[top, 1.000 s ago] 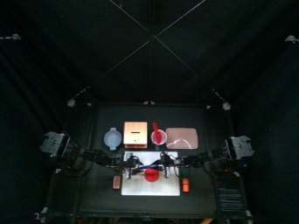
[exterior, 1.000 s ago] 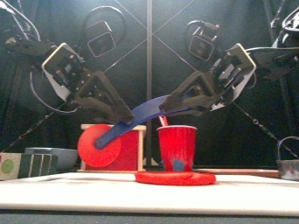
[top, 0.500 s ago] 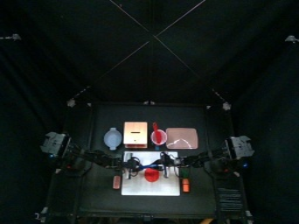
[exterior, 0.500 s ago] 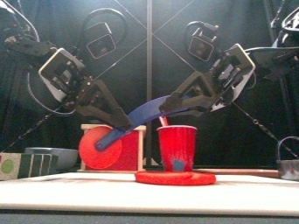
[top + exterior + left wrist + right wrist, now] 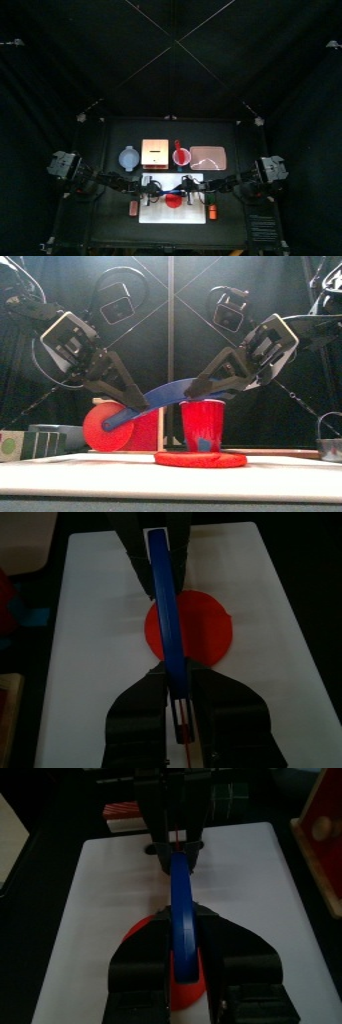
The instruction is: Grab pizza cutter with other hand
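Both claws are squeezing the pizza cutter (image 5: 163, 393) up in the air over the red disc (image 5: 201, 459). The left gripper (image 5: 130, 408) is grasping one end so the right gripper (image 5: 198, 387) can let go.

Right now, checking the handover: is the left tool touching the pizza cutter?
Touching. The left wrist view shows the left tool closed on the pizza cutter; the front view agrees.

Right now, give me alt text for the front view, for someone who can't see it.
Two black grippers, left and right, both hold a blue pizza cutter in the air above a red disc, in front of a red cup.
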Controlling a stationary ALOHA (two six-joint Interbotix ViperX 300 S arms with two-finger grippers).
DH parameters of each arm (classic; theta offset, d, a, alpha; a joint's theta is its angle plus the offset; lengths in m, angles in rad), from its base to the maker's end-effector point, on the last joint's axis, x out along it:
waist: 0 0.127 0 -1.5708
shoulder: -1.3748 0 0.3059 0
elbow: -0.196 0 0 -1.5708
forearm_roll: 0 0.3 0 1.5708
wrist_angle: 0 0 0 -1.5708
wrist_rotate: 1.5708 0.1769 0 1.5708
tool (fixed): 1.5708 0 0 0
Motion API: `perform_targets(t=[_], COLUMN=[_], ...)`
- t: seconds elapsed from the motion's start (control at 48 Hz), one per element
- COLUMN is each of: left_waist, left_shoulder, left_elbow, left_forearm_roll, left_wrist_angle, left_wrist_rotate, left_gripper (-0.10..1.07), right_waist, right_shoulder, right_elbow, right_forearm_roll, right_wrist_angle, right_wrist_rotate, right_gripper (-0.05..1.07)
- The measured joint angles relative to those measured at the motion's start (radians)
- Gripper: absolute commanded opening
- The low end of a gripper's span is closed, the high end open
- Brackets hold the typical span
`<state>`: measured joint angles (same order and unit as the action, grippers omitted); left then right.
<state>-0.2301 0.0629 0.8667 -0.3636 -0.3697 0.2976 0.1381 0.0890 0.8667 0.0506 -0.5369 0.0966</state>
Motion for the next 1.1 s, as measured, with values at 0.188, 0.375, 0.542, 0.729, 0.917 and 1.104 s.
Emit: perform_targets(t=[0.188, 0.375, 0.542, 0.729, 0.917, 1.104], left_waist=[-0.014, -0.026, -0.028, -0.028, -0.025, -0.025], left_shoulder=[0.037, 0.044, 0.044, 0.044, 0.044, 0.044], left_elbow=[-0.018, -0.029, -0.041, -0.051, -0.052, -0.061], left_forearm_roll=[-0.002, -0.003, -0.014, -0.023, -0.021, -0.021], left_wrist_angle=[-0.002, 0.003, 0.037, 0.055, 0.055, 0.057], left_wrist_rotate=[0.0, -0.002, -0.002, -0.002, -0.002, -0.002], left_gripper=[0.46, 0.46, 0.46, 0.46, 0.46, 0.46], right_waist=[0.006, 0.021, 0.021, 0.021, 0.021, 0.021], right_shoulder=[0.012, 0.018, 0.018, 0.018, 0.018, 0.005], right_elbow=[-0.002, -0.003, -0.003, -0.009, -0.017, -0.015], right_forearm_roll=[0.008, 0.026, 0.032, 0.035, 0.04, 0.038], right_wrist_angle=[0.034, 0.051, 0.055, 0.077, 0.1, 0.114], right_wrist_rotate=[-0.002, -0.002, 0.0, 0.0, 0.0, 0.002], right_gripper=[0.41, 0.41, 0.41, 0.41, 0.35, 0.35])
